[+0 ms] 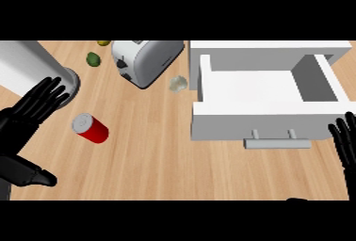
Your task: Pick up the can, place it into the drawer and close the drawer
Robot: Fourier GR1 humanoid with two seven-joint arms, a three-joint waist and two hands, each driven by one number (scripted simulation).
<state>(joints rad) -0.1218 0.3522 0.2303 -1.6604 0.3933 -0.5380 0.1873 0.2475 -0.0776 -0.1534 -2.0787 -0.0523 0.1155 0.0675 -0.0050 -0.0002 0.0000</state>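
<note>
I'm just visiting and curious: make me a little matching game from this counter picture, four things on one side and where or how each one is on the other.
Things:
1. can
2. drawer
3. toaster
4. left hand

Descriptions:
A. white, pulled open, nothing inside
B. red, standing upright on the wood
C. black, fingers straight, at the view's left edge
D. silver-white, at the back, left of the drawer

Pairs: 1-B, 2-A, 3-D, 4-C

Head view; steeply down onto counter [173, 160]
</note>
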